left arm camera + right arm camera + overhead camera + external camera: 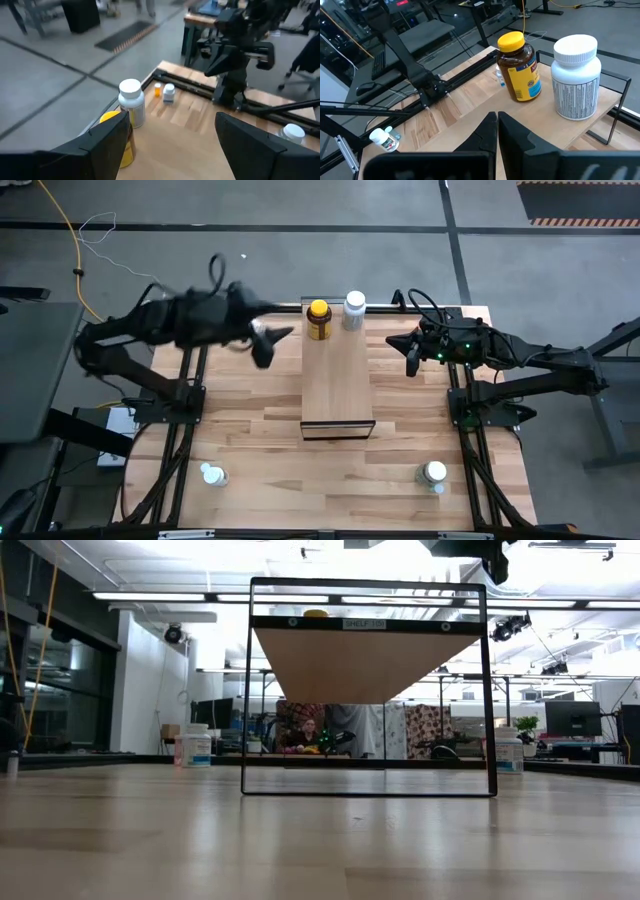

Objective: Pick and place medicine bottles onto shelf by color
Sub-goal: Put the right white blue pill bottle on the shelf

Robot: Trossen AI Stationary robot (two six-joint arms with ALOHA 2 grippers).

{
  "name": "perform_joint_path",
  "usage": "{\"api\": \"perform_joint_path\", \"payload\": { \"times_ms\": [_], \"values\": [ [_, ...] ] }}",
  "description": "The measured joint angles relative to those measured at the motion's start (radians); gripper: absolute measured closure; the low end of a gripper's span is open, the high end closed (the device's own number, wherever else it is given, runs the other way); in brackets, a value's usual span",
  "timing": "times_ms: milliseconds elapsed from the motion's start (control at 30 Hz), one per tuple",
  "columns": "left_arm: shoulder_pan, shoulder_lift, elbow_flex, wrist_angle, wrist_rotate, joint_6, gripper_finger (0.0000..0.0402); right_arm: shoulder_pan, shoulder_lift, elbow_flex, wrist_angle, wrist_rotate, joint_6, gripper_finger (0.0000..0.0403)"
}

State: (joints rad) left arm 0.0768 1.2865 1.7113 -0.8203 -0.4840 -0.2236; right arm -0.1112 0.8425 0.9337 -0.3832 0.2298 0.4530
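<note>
A: Standing between placements, judging by the layout: amber bottle (319, 319) and big white bottle (354, 310) already sitting side by side at the far end of the shelf (337, 380), nothing gripped by either arm.

B: Leaving what to fetch?

A: Two white bottles at the near edge of the table (250, 450): one at near left (211, 475), one at near right (434, 473). Also showing in the left wrist view, beyond the shelf: a tiny orange bottle (158, 90) beside a small white one (169, 93).

B: Calling for what next?

A: Probably reaching down and toward the near edge, dropping over one cap, then carrying it to the white group on the shelf.

B: And the arms?

A: Left gripper (268, 340) hovering raised just left of the shelf's far end, fingers (107, 137) spread wide, empty. Right gripper (411, 352) hanging right of the shelf, close beside it, fingers (482, 132) pressed together with nothing between.
</note>
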Motion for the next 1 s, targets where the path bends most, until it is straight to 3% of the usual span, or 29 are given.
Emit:
{"api": "perform_joint_path", "payload": {
  "times_ms": [133,300,400,667,833,1000],
  "values": [
    [-0.098,-0.163,-0.31,0.251,-0.074,0.008,0.0118,0.0,0.0,0.0,0.0,0.0,0.0,0.0396],
    [-0.15,-0.339,-0.642,0.588,-0.019,0.01,0.0118,0.0,0.0,0.0,0.0,0.0,0.0,0.0396],
    [-0.146,-0.41,-0.749,0.657,0.006,0.013,0.0118,0.0,0.0,0.0,0.0,0.0,-0.001,0.0396],
    [-0.12,-0.497,-0.79,0.649,-0.011,0.058,0.0118,0.0,0.0,0.0,0.0,-0.001,-0.003,0.0396],
    [-0.121,-0.51,-0.79,0.65,-0.022,0.017,0.0118,-0.001,0.0,0.0,0.0,-0.002,0.082,0.0395],
    [-0.121,-0.508,-0.79,0.646,-0.022,0.0,0.0118,-0.056,0.001,0.001,-0.016,-0.006,0.168,0.035]
  ]
}}
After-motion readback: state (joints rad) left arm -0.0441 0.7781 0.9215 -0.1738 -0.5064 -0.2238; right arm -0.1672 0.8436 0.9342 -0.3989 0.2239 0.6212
